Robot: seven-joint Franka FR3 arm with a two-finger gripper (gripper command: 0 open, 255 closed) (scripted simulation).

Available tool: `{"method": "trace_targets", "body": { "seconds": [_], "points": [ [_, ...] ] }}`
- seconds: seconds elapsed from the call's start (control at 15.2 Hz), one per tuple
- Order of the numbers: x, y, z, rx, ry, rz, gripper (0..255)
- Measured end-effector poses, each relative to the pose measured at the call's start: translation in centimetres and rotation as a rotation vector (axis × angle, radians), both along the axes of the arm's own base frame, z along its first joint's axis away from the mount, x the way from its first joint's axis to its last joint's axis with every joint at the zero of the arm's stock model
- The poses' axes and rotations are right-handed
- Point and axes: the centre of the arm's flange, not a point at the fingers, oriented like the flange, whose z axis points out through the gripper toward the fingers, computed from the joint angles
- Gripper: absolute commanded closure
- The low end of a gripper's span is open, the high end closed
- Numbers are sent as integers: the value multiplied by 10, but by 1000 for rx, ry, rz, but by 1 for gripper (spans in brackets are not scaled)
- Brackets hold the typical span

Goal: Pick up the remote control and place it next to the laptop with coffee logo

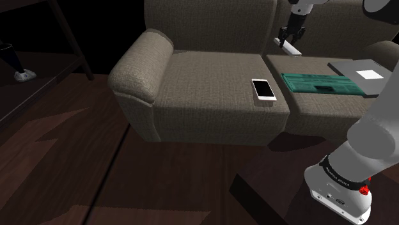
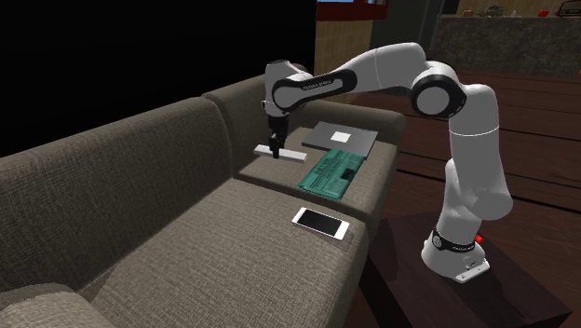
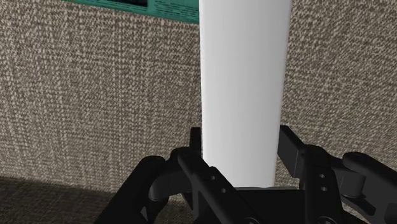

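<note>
I was in a home's living room, and the plainest sign of it was the long sofa (image 1: pixel 211 73) in coarse brown-grey fabric, with padded arms and separate seat cushions, standing on a dark wooden plank floor (image 1: pixel 96 166). Everyday household things lay on its cushions, a white-edged phone (image 1: pixel 263 89) and a closed grey laptop (image 1: pixel 361 71). A dark shelf unit (image 1: pixel 71 38) stood at the shoulder view's left, and a mottled counter (image 2: pixel 507 37) with small things on top ran behind in the second exterior view
</note>
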Motion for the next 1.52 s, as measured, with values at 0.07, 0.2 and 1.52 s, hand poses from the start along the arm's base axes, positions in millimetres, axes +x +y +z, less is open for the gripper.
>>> {"method": "trace_targets", "body": {
  "seconds": [0.07,0.2,1.52],
  "points": [
    [-8,-8,-2,0,0,0,255],
    [-22,-35,0,0,0,-1,255],
    [-122,-179,-38,1,0,1,255]
  ]
}}
